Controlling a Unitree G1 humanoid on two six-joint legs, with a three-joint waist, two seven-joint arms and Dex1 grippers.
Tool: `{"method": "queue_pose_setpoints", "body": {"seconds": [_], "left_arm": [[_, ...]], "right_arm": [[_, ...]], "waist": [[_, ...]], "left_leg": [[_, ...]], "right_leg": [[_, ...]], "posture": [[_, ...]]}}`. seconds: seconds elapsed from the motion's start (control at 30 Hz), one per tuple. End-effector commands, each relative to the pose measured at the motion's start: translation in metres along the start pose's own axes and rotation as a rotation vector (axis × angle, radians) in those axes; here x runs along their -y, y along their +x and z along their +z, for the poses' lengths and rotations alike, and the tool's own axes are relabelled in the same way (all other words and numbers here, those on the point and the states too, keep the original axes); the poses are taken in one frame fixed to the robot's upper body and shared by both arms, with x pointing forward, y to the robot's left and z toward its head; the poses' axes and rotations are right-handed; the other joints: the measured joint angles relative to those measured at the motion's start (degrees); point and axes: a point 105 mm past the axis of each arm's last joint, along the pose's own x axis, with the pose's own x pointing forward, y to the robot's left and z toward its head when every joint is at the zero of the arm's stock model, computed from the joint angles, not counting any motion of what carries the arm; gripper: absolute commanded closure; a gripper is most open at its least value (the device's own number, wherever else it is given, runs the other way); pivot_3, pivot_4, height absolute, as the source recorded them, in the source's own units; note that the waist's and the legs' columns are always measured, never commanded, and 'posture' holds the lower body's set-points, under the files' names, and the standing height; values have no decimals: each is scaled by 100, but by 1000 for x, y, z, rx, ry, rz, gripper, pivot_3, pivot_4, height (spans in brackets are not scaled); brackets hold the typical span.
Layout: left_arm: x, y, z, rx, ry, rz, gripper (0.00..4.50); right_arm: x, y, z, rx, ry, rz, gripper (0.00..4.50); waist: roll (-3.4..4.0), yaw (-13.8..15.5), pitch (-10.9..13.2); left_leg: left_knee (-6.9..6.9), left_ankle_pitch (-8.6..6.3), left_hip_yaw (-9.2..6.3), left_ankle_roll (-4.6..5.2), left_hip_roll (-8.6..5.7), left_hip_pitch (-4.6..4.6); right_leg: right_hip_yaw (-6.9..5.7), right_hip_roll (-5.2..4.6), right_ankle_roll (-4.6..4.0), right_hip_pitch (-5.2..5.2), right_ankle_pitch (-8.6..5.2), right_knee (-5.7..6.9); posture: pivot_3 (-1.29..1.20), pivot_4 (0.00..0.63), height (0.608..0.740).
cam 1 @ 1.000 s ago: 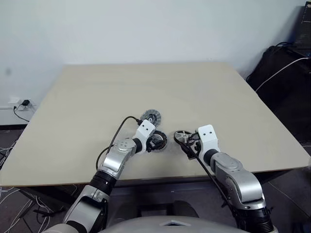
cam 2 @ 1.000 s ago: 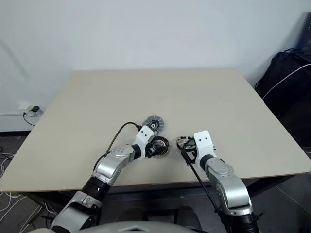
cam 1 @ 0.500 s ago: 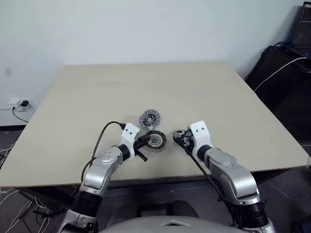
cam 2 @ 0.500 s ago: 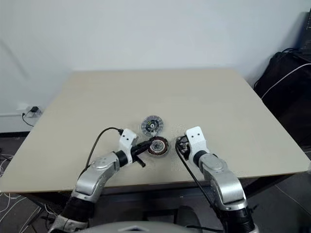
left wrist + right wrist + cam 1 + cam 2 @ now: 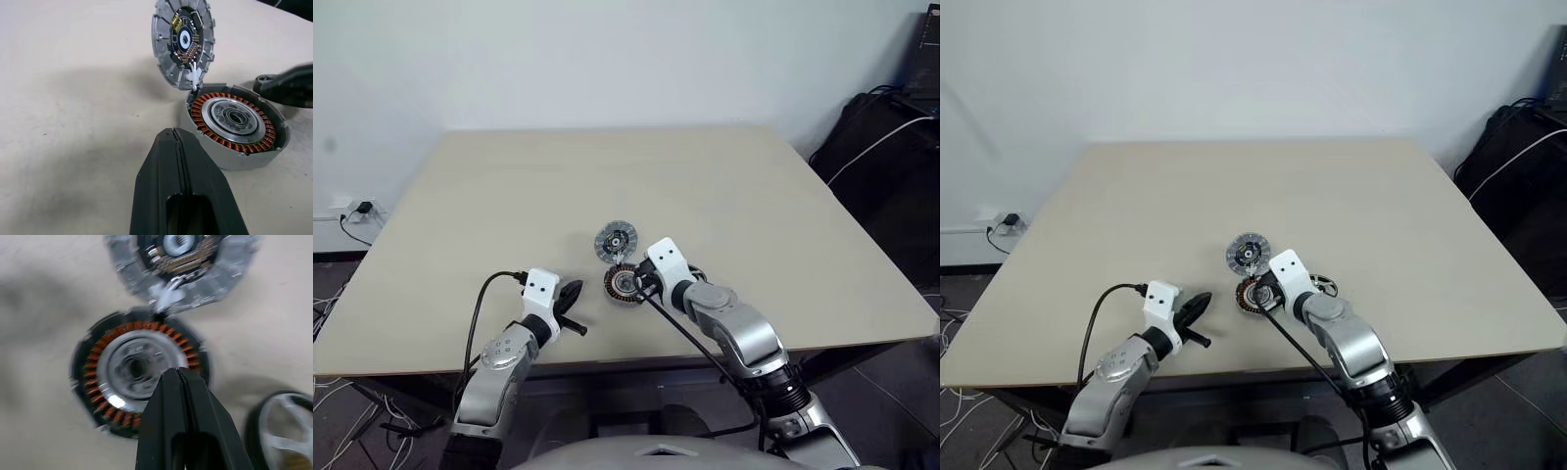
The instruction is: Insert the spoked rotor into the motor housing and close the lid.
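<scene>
1. I count one table [image 5: 460, 196], one motor housing [image 5: 234, 125], one lid [image 5: 183, 41] and one spoked rotor [image 5: 281, 431]. I have two pincers.
2. My left pincer [image 5: 175, 134] is squeezed all the way shut, with nothing in it. It sits low over the table, to the left of the motor housing and well apart from it.
3. My right pincer [image 5: 178, 374] is squeezed shut too, with nothing in it. Its tip is right over the motor housing. I cannot tell if it touches.
4. A second ago both my pincers were open. My left one was up against the motor housing, and my right one was by the spoked rotor.
5. Since then my left pincer has pulled back to the left and closed. My right pincer has slid left, off the rotor and over the housing, and closed.
6. The motor housing, the lid and the rotor lie where they were.
7. The motor housing is a small round can near the front of the table. It has a ring of brown-orange coils around a shiny silver middle.
8. The lid is a silver-grey disc with ribs and a dark middle. It lies just behind the housing, and their rims meet. It is not on the housing.
9. The spoked rotor is a black ring with thin spokes. It lies flat on the table, just to the right of the housing, and is not in it yet.
</scene>
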Motion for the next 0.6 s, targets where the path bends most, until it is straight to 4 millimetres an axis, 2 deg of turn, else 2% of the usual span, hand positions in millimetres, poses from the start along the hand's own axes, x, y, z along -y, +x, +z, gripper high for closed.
{"method": "queue_pose_setpoints", "body": {"seconds": [0.03,0.3,0.6], "left_arm": [[6,0,19,93,64,-5,4500],[7,0,16,84,27,-11,4500],[7,1,16,81,19,-19,4500]], "right_arm": [[-14,0,17,37,-3,92,4476],[-24,7,20,22,5,149,4476],[-16,18,23,15,0,133,4476]], "waist": [[1,-4,1],[3,-10,0],[4,-21,1]], "left_leg": [[0,0,0,0,0,-1],[0,0,-2,0,0,2],[-1,0,0,-2,0,1]], "right_leg": [[0,0,0,0,0,0],[-8,1,0,-5,1,1],[-7,1,0,-5,1,2]], "posture": [[0,0,740],[0,0,740],[0,0,740]]}}
